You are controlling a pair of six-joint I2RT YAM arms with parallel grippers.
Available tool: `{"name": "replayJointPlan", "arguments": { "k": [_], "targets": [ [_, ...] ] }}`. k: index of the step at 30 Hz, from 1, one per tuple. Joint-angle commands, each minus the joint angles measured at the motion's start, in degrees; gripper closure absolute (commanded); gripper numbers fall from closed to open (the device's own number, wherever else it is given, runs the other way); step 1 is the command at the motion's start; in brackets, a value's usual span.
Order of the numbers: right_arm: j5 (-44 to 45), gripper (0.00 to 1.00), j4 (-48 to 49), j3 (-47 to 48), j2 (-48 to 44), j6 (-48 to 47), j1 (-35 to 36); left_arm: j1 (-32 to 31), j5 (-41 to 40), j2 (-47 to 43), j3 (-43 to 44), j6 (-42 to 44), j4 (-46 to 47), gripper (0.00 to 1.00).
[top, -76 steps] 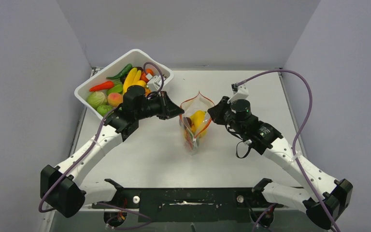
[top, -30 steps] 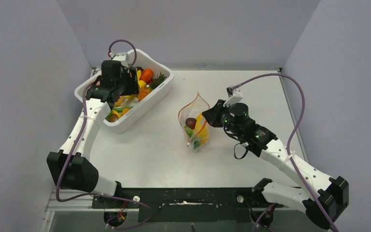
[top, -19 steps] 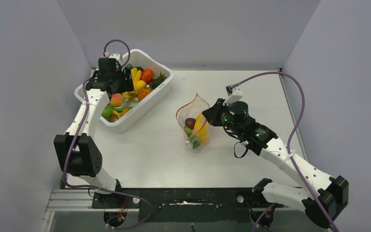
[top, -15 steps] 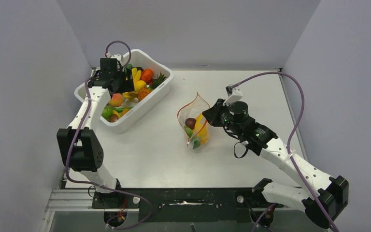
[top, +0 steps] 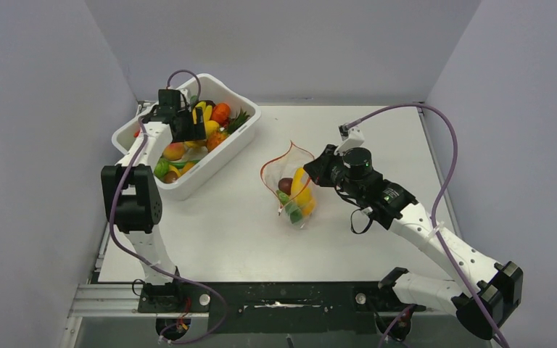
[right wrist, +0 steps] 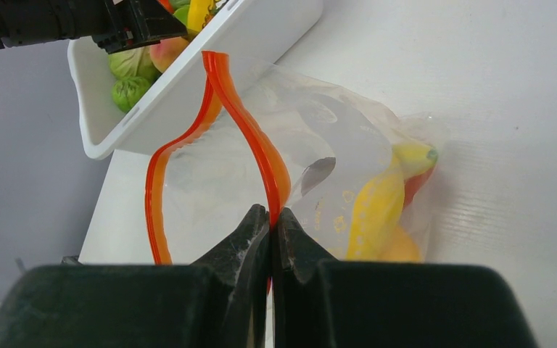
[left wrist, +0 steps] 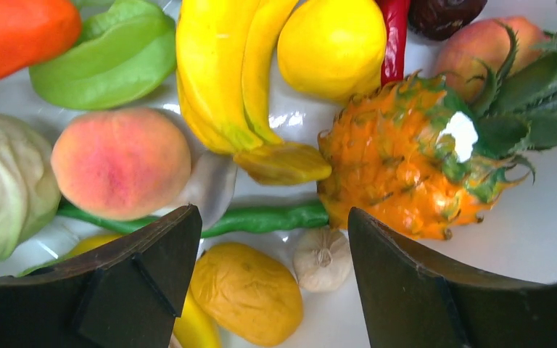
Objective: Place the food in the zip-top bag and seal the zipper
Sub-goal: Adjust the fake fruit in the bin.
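The clear zip-top bag [top: 295, 196] stands mid-table with its mouth gaping. Inside lie a yellow banana [right wrist: 377, 210], a dark plum [top: 285, 185] and green pieces. My right gripper [right wrist: 271, 217] is shut on the near side of the red zipper [right wrist: 250, 138] and holds it up. My left gripper [left wrist: 272, 217] hangs open over the food in the white tub [top: 217, 158], holding nothing. Below its fingers lie a yellow-orange fruit [left wrist: 246, 293], a garlic bulb [left wrist: 323, 259] and a green bean [left wrist: 268, 217]. Bananas [left wrist: 221, 80], a peach [left wrist: 120, 163] and a pineapple [left wrist: 399, 174] lie just beyond.
The tub sits at the back left, close to the left wall, and also holds a cabbage [left wrist: 3, 185], a lemon [left wrist: 331, 45] and a red chili [left wrist: 394, 36]. Grey walls close the table on three sides. The left arm's elbow [top: 130, 196] stands upright beside the tub.
The left arm has swung from the bag to the tub, and its jaws have widened over the last second. The right gripper has kept its hold on the zipper, with the bag shifting slightly.
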Motion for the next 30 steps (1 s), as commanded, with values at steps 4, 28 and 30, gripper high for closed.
{"name": "replayJointPlan", "arguments": {
  "k": [4, 28, 30],
  "targets": [
    [1.43, 1.0, 2.24, 3.17, -0.85, 0.43, 0.21, 1.16, 4.94, 5.18, 6.6, 0.69, 2.93, 0.26],
    [2.16, 1.0, 2.57, 1.71, -2.63, 0.96, 0.64, 1.34, 6.01, 5.49, 9.58, 1.21, -0.88, 0.76],
    [2.51, 1.0, 2.56, 1.56, -2.9, 0.96, 0.63, 1.34, 5.58, 4.14, 9.12, 1.17, -0.62, 0.79]
  ]
}}
